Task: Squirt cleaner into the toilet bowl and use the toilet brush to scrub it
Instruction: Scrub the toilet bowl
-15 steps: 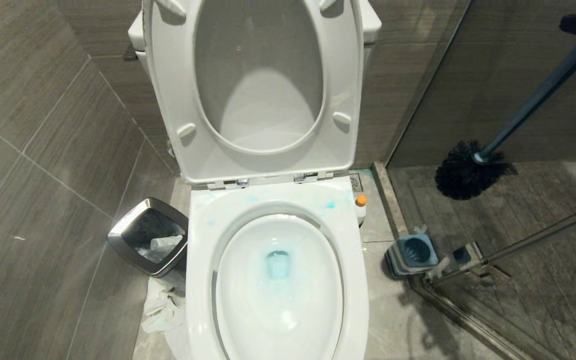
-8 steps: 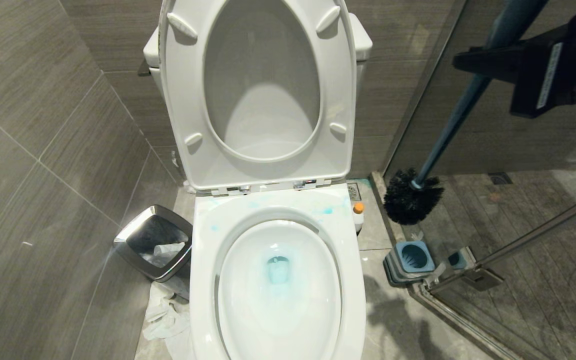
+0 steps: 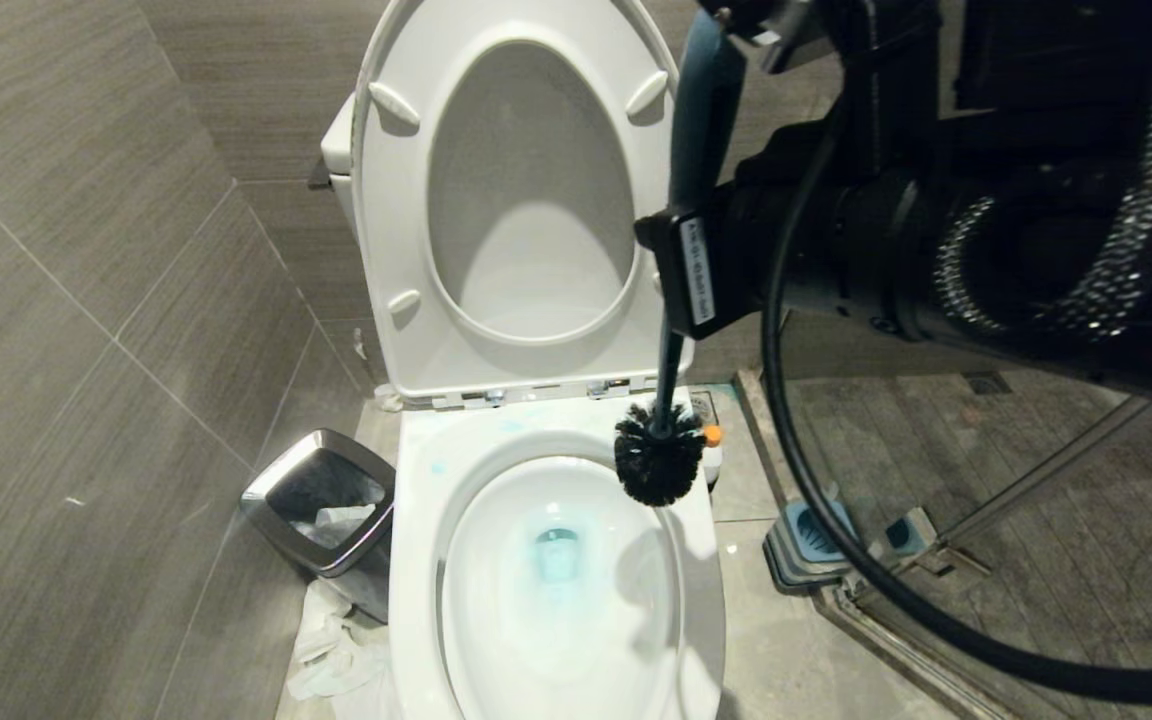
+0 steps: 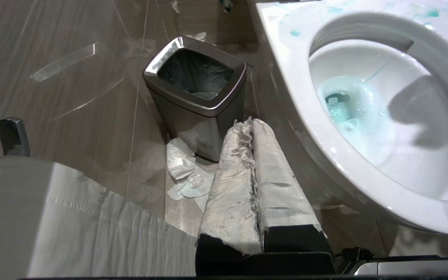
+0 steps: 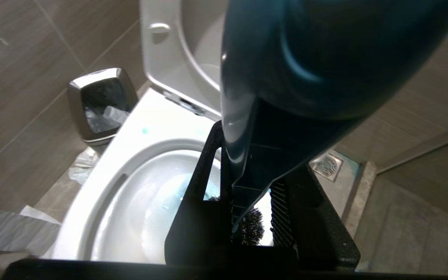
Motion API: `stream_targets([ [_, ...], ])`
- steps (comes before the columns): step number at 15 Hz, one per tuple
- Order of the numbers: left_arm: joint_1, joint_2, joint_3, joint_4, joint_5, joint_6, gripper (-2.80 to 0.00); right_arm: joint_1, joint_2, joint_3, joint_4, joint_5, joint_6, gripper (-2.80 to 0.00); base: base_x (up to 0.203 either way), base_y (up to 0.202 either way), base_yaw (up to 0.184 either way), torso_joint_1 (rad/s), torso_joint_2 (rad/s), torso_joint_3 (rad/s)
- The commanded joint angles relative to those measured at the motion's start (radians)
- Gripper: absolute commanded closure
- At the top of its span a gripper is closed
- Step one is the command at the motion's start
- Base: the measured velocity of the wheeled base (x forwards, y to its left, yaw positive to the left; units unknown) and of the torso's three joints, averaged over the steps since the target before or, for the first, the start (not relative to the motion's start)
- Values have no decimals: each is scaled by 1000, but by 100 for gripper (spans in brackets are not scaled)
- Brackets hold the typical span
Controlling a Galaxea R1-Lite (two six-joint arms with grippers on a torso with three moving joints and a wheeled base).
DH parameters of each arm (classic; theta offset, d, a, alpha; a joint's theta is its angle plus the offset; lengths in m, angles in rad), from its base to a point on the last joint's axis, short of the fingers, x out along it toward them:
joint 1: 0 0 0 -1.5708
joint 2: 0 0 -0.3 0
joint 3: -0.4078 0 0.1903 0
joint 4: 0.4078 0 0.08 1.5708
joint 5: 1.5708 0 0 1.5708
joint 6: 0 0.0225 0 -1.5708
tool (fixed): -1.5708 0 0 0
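The toilet bowl [image 3: 496, 620] stands open, seat and lid raised, with turquoise liquid pooled at its bottom and blue smears on the rim. My right gripper [image 3: 684, 272] is shut on the teal handle of the toilet brush [image 3: 658, 465]. The black bristle head hangs just above the bowl's back right rim. In the right wrist view the handle [image 5: 286, 58] runs between the fingers [image 5: 204, 175] down to the bristles [image 5: 252, 229]. The cleaner [image 3: 713, 437] stands on the floor behind the brush head, only its orange cap and shoulder showing. My left gripper [image 4: 250, 125] is parked, shut and empty, beside the bowl [image 4: 364, 147].
A steel-rimmed bin [image 3: 271, 492] with crumpled tissue beside it stands on the floor left of the toilet. The brush's blue-grey holder [image 3: 804, 535] sits right of the toilet by the glass shower door frame [image 3: 1036, 480]. A floor drain [image 5: 327, 165] lies to the right of the toilet's back corner.
My right arm has swung the brush leftward, from over the shower floor to above the bowl's back right rim. The head view has tilted, shifting the whole scene.
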Motion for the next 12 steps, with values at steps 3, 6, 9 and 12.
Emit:
stream_targets([
  [3, 0, 2, 0, 0, 0, -3, 0, 12, 112, -22, 2, -7, 40, 0, 0, 0, 0, 7, 2, 64],
  [6, 0, 2, 0, 0, -2, -3, 0, 10, 175, -25, 2, -7, 78, 0, 0, 0, 0, 0, 0, 0],
  [9, 0, 2, 0, 1, -2, -3, 0, 8, 272, -43, 1, -6, 136, 0, 0, 0, 0, 0, 0, 0],
  [12, 0, 2, 0, 0, 0, -3, 0, -12, 404, -103, -2, -5, 179, 0, 0, 0, 0, 0, 0, 0],
])
